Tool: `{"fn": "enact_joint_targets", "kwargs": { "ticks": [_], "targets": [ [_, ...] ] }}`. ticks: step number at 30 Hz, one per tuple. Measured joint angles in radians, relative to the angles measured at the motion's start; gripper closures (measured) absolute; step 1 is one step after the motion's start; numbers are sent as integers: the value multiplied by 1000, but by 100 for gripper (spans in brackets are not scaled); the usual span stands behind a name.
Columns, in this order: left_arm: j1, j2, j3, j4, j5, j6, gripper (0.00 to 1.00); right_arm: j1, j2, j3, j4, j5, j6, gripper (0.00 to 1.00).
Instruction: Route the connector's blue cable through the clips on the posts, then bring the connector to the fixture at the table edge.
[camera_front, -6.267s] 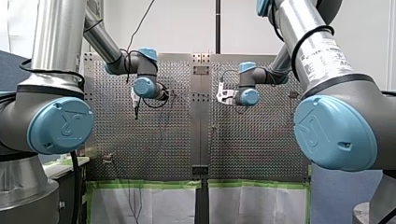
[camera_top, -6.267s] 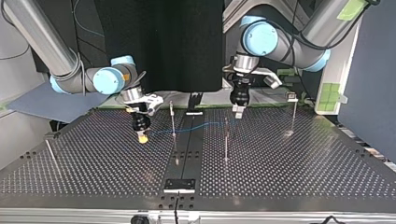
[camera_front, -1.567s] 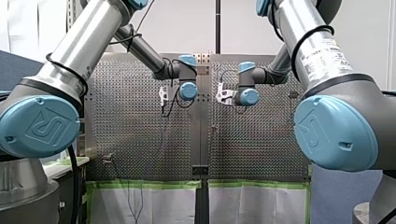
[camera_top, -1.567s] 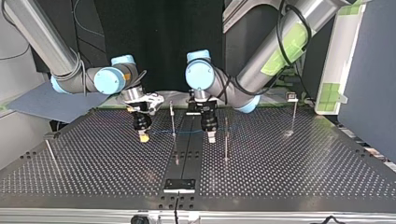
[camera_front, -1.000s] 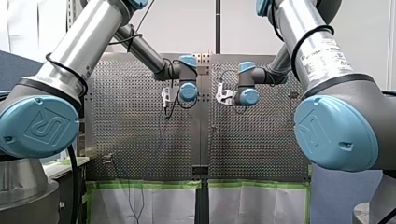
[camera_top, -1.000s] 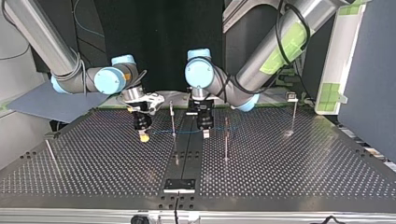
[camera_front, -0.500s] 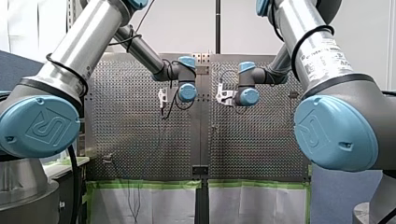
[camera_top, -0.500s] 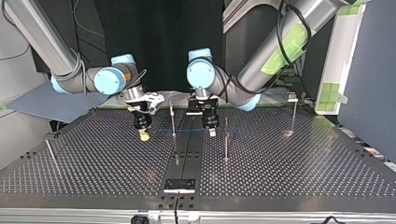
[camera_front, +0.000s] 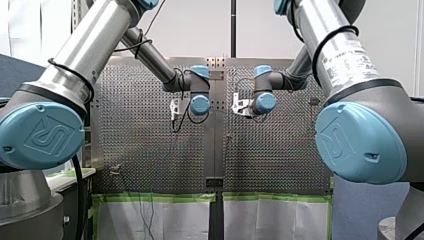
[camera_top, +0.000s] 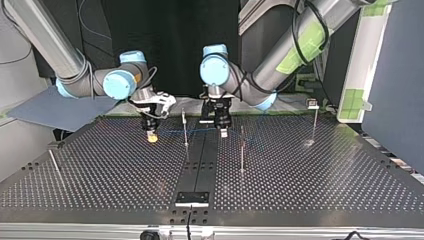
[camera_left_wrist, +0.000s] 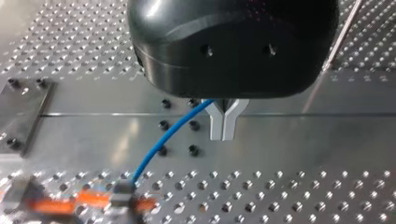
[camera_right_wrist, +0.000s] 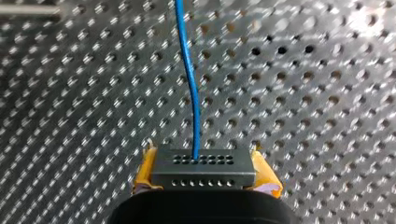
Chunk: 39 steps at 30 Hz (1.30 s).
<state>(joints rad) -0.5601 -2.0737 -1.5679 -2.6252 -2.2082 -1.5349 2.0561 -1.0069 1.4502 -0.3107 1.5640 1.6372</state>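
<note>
Near the table's (camera_top: 300, 190) middle, note both grippers have shifted farther back: right gripper (camera_top: 151, 135) clamps the connector (camera_right_wrist: 204, 173), left gripper (camera_left_wrist: 225, 126) pinches the blue cable (camera_left_wrist: 163, 144), likely tensioning it beside the post (camera_top: 185, 131).

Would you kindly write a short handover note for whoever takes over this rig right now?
My right gripper: shut on the connector, a yellow pad on either side, over the table at the top view's left of centre.
My left gripper: fingertips together, blue cable entering between the fingers near their roots.
The cable spans between the grippers, passing the post; clip seating cannot be told.
Done: connector and cable picked up.
Left: check clip routing, then carry the connector to the table edge.
</note>
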Motion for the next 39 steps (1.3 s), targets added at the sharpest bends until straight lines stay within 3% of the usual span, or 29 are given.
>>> {"fn": "enact_joint_targets", "kwargs": {
  "ticks": [5, 8, 11, 18, 30, 39],
  "targets": [
    [-11, 0, -19, 10, 8, 3, 100, 1, -36, 40, -2, 43, 4, 84],
    [-19, 0, -31, 20, 15, 4, 100, 0, -61, 65, -19, 67, 17, 84],
    [-27, 0, -42, 26, 17, 4, 100, 1, -88, 92, -37, 79, 27, 84],
    [-42, -1, -72, 37, 20, 4, 100, 4, -138, 151, -55, 86, 30, 84],
    [-71, -1, -115, 67, 23, 4, 100, 8, -146, 256, -136, 88, 33, 84],
    [-94, -41, -119, 83, 24, 27, 100, 5, -143, 338, -188, 115, 30, 84]
  ]
}}
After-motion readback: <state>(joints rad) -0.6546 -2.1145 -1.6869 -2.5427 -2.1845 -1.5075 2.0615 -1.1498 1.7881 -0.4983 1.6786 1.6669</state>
